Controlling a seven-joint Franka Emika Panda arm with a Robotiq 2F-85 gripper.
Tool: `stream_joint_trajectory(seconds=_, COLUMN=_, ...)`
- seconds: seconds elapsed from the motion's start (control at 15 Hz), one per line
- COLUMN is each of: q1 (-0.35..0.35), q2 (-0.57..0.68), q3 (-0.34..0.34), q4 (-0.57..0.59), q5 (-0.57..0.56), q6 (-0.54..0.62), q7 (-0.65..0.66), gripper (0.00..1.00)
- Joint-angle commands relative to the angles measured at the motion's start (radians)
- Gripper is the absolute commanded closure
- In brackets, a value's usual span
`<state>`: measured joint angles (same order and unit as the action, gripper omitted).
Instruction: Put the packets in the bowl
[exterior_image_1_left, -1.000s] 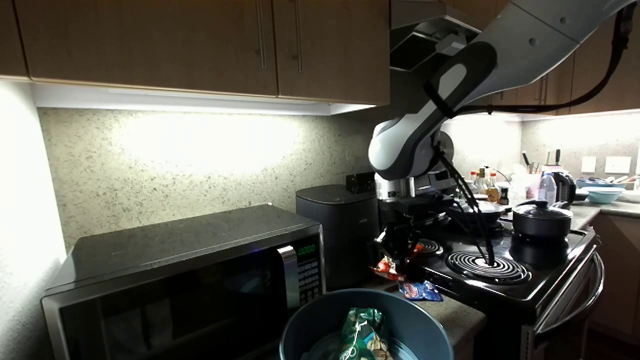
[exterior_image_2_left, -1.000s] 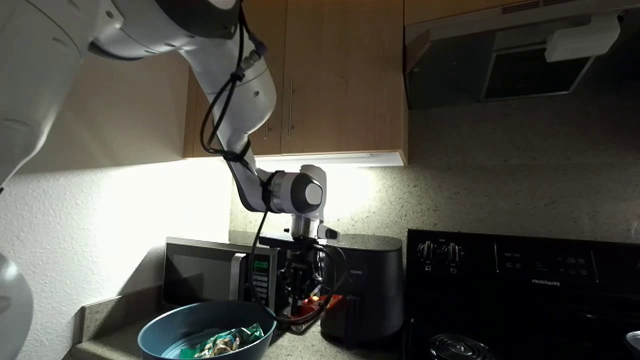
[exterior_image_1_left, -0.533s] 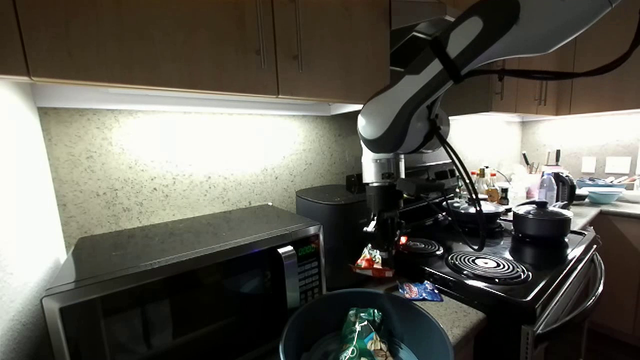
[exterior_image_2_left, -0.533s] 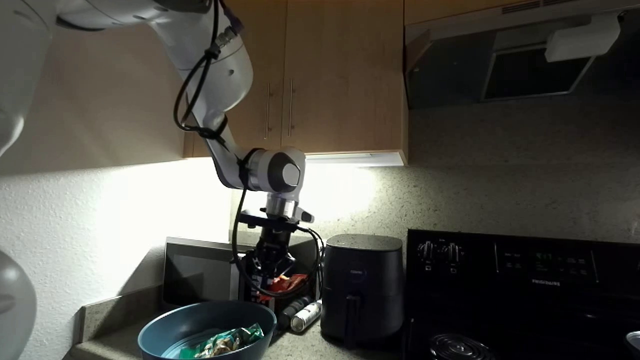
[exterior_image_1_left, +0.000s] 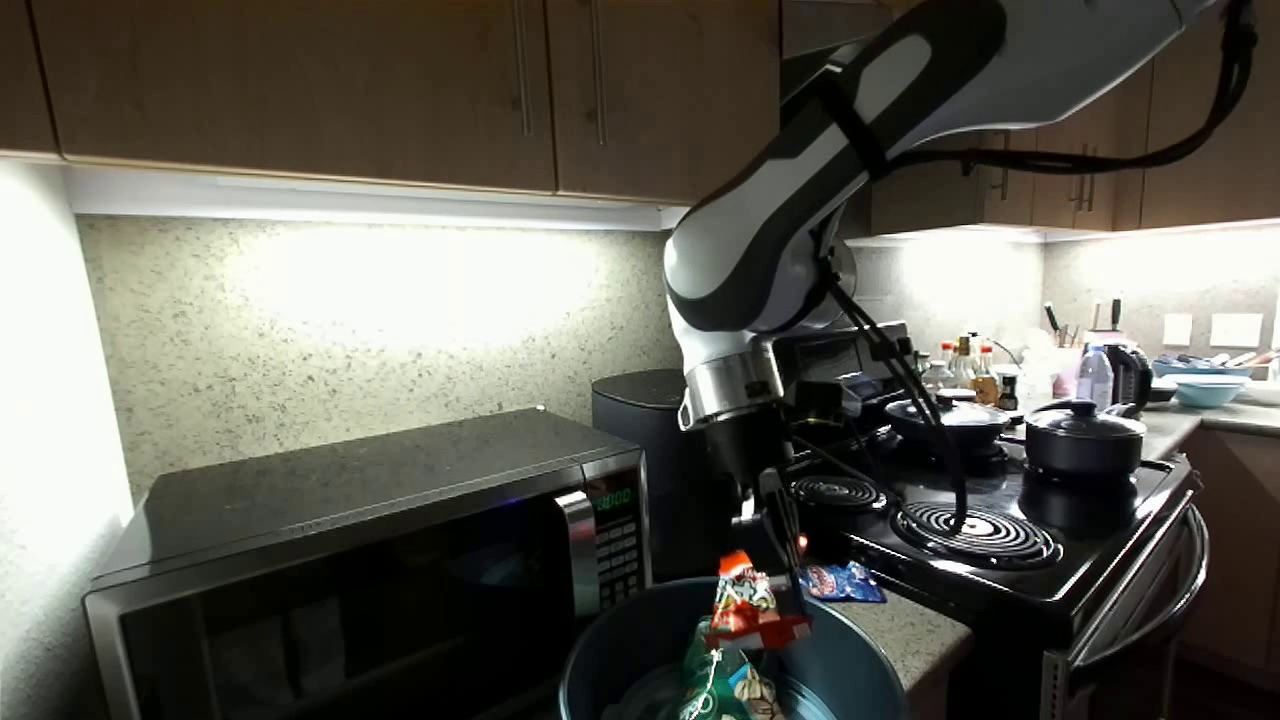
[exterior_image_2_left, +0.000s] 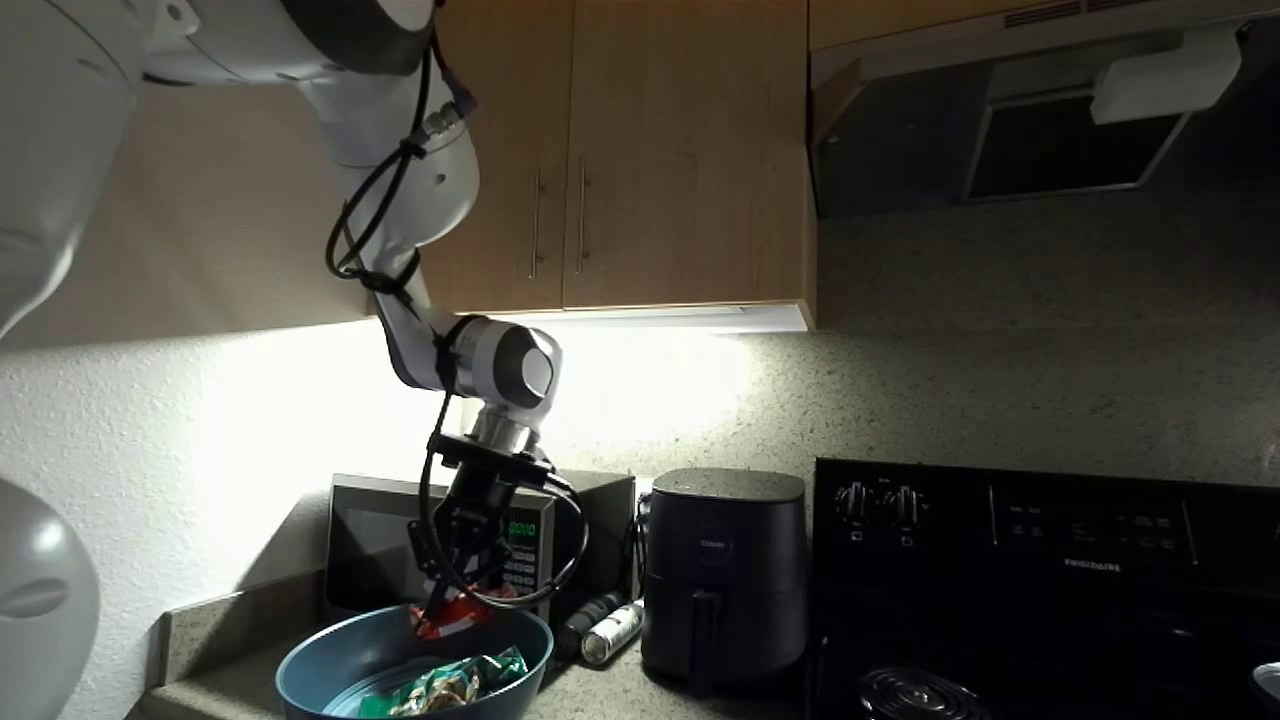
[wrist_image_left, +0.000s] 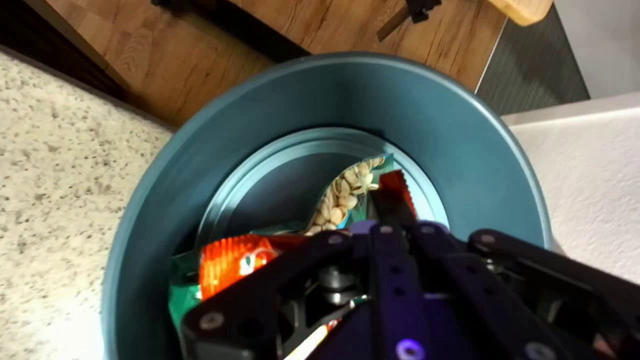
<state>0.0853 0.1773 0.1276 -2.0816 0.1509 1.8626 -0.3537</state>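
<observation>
Jaws hold the orange-red packet (exterior_image_1_left: 748, 605) over the bowl (wrist_image_left: 480, 160)

My jaws stand narrow, the fingers almost together, and they grip the orange-red packet. In the wrist view its crinkled end comes out on the left of the fingers, and a small red corner shows past the tips. In both exterior views this packet hangs over the bowl. I cannot tell if it touches the green packet (exterior_image_2_left: 450, 684), which lies inside the bowl.

The blue packet (exterior_image_1_left: 843, 582) I find only in an exterior view; it lies on the table (exterior_image_1_left: 915, 632), farther and to the right of the bowl, just beside the stove (exterior_image_1_left: 1075, 520). In an exterior view I also see a dark cylinder (exterior_image_2_left: 590, 620) and a silver cylinder (exterior_image_2_left: 613, 633), both lying between the bowl and the black air fryer (exterior_image_2_left: 725, 585). Only the wrist view gives me the wooden floor (wrist_image_left: 200, 85) beyond the bowl's rim.
</observation>
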Motion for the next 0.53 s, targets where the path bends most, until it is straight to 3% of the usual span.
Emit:
stream_joint_trajectory(seconds=0.0, q1=0.013, q2=0.076, q3=0.014, q4=0.067, q5=-0.045, q6=-0.086, q7=-0.036, gripper=0.73)
stream_joint_trajectory(seconds=0.33, q1=-0.004, q2=0.099, q3=0.006, q4=0.099, q5=-0.056, q6=-0.065, q7=-0.037, gripper=0.42)
stream_joint_trajectory(seconds=0.47, q1=-0.011, q2=0.067, q3=-0.015, q4=0.067, q5=-0.069, q6=0.015, q7=0.020, gripper=0.30)
